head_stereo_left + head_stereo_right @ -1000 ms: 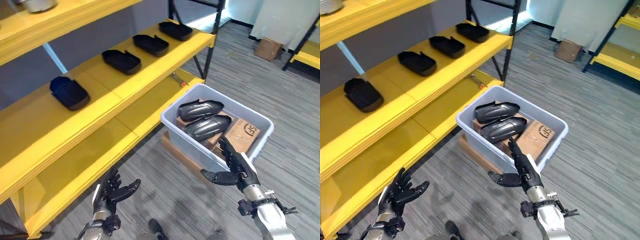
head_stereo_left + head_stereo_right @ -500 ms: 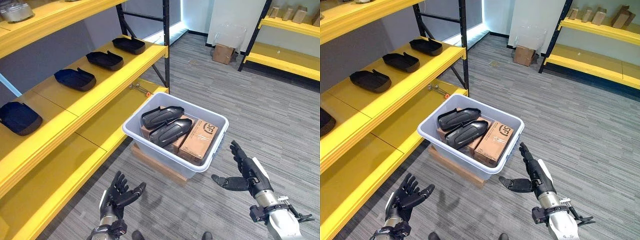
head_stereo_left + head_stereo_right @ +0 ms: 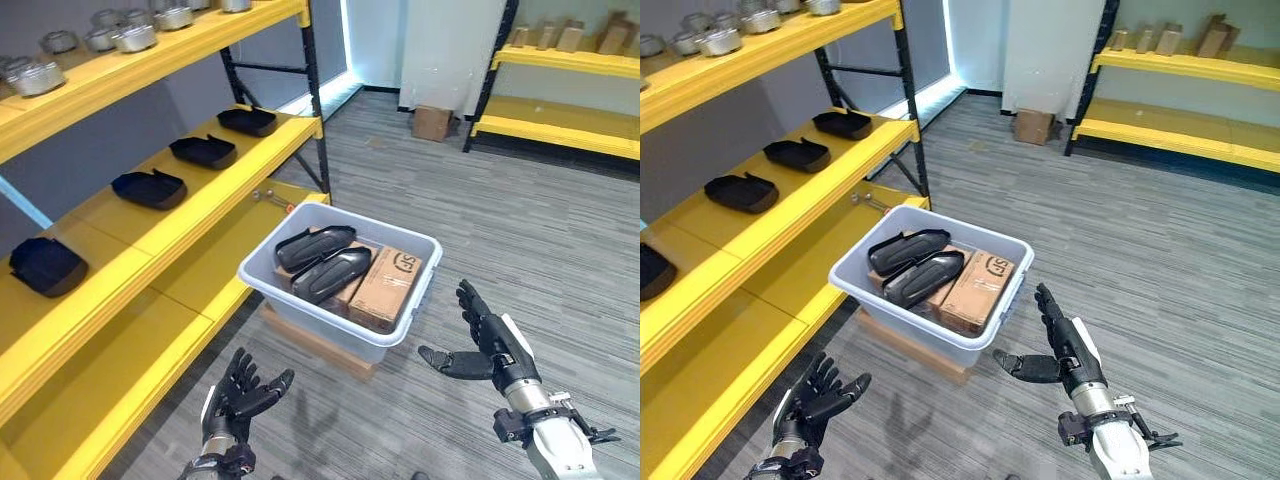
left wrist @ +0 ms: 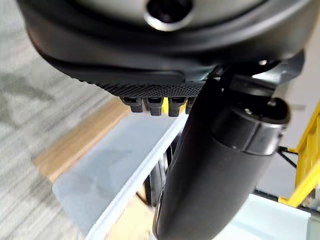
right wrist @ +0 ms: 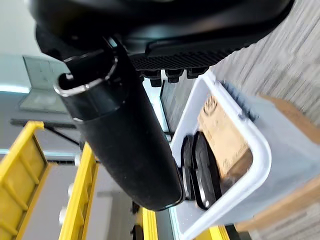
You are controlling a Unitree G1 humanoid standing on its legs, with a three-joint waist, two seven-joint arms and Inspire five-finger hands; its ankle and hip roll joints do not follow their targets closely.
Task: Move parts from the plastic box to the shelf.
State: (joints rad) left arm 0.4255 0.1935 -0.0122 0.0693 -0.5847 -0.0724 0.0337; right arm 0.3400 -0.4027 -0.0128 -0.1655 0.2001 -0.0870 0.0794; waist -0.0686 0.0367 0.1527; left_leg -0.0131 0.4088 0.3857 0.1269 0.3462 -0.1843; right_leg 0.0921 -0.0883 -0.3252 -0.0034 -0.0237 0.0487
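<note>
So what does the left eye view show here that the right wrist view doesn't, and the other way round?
The left eye view alone shows both open hands, the left hand and the right hand, apart from the box, the four dark trays in a row on the middle shelf, and the metal cans on the top shelf. The right wrist view alone gives a close look along the right hand's thumb. Both show the grey box holding two dark parts beside a cardboard carton, and yellow shelving.
</note>
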